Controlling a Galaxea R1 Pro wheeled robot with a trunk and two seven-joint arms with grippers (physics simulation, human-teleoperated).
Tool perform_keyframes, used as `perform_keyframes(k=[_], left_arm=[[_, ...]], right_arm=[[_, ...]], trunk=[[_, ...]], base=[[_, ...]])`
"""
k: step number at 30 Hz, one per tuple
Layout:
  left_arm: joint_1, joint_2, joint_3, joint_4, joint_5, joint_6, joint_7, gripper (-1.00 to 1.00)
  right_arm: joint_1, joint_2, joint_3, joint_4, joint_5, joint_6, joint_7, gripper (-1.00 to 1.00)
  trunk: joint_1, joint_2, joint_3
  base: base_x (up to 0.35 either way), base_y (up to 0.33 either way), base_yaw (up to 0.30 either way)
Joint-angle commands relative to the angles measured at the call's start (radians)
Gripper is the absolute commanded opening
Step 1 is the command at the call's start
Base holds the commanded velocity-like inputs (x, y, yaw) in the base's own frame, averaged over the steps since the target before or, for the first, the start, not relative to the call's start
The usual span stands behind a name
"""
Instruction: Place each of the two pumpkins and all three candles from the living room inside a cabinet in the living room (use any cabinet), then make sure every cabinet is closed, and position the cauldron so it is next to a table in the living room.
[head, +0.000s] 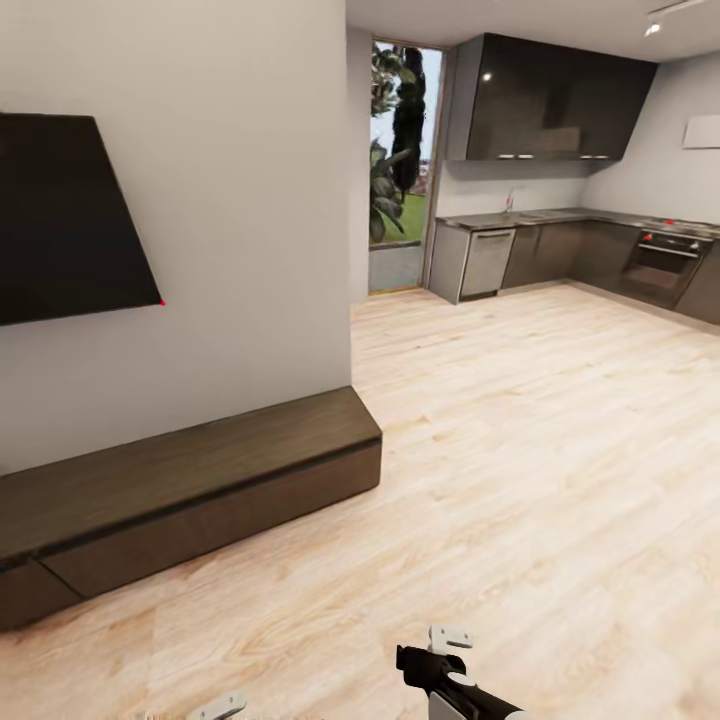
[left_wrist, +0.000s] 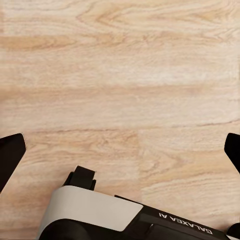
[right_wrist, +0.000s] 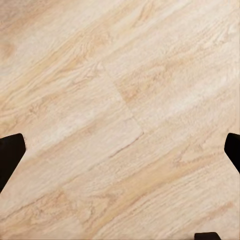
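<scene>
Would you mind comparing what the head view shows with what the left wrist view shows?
Head view alone: the closed cabinet against the wall, a dark TV above it, and the kitchen units beyond. Left wrist view alone: the left gripper, fingertips wide apart with nothing between them, over a white-and-black arm link. Both views: the pale wood floor.

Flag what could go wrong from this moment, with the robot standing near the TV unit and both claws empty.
1. The cabinet sits low and close at the robot's left; turning or driving toward it could clip its near corner with the base or the left claw.
2. Its drawer fronts are flat and handleless, so an open claw may slip when pulling one out.
3. The right claw hangs low over the wood floor; lowering further could scrape it.
</scene>
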Motion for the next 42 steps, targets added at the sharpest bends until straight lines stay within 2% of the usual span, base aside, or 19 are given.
perform_keyframes(k=[1, 28, 38, 42], left_arm=[[-0.001, 0.002, -0.008, -0.002, 0.006, 0.003, 0.009, 1.0], [-0.001, -0.001, -0.008, -0.002, 0.007, 0.003, 0.009, 1.0], [-0.001, -0.001, -0.008, -0.002, 0.007, 0.003, 0.009, 1.0], [-0.001, -0.001, -0.008, -0.002, 0.008, 0.003, 0.009, 1.0]], right_arm=[[0.0, 0.0, 0.009, -0.001, -0.009, -0.003, -0.005, 1.0], [0.0, 0.0, 0.01, -0.001, -0.009, -0.003, -0.005, 1.0], [0.0, -0.002, 0.01, -0.004, -0.009, -0.003, -0.004, 1.0], [0.0, -0.003, 0.012, -0.005, -0.007, -0.004, 0.003, 1.0]], trunk=[[0.0, -0.001, -0.001], [0.0, -0.001, -0.001], [0.0, -0.001, -0.001], [0.0, -0.001, -0.001]], base=[[0.0, 0.0, 0.292], [0.002, 0.0, 0.292], [0.153, -0.057, 0.286], [0.239, -0.009, 0.077]])
